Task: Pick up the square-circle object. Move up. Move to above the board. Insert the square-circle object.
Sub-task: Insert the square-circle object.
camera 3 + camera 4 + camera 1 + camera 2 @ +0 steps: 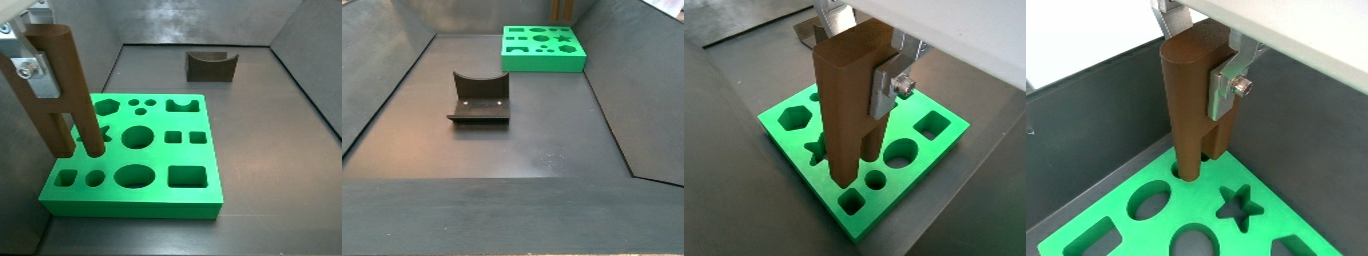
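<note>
My gripper [35,66] is shut on the square-circle object [70,90], a tall brown wooden piece with two long legs, held upright over the left part of the green board [160,160]. In both wrist views the silver fingers [887,88] clamp the piece [851,100] near its top. The gripper [1200,65] holds the piece [1193,100] with its leg ends in the air above the board. The legs have not entered the cutouts. The board also shows in a side view [543,48], far off.
The dark fixture [210,65] stands on the floor behind the board, and also shows in a side view [478,100]. Grey walls enclose the floor on all sides. The board lies close to the left wall [27,200].
</note>
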Tool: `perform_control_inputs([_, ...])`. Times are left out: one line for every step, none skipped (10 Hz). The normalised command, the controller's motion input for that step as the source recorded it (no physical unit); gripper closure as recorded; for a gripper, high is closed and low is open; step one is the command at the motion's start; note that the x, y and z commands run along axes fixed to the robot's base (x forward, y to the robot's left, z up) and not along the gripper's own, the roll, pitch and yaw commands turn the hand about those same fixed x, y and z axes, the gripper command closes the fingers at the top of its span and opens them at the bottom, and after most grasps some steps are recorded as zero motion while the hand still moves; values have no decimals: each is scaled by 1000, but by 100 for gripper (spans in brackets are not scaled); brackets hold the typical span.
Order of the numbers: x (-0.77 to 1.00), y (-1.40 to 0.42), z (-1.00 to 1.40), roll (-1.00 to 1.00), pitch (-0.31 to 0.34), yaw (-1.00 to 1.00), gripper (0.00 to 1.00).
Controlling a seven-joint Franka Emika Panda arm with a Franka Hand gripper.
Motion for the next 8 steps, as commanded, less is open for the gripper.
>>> perform_control_inputs([-9,-111,-177,0,-116,157,100])
perform_control_inputs([0,-3,-194,-34,-166,166,100])
perform_control_inputs([0,0,-189,0,-94,43,100])
perform_control_inputs([0,9,-163,0,0,0,100])
perform_control_inputs([-66,-74,-360,47,-33,0,100])
perform_control_inputs([0,-111,-169,13,-17,0,100])
perform_control_inputs([0,-180,-163,101,0,31,100])
perform_control_inputs([60,-20,-146,109,50,0,100])
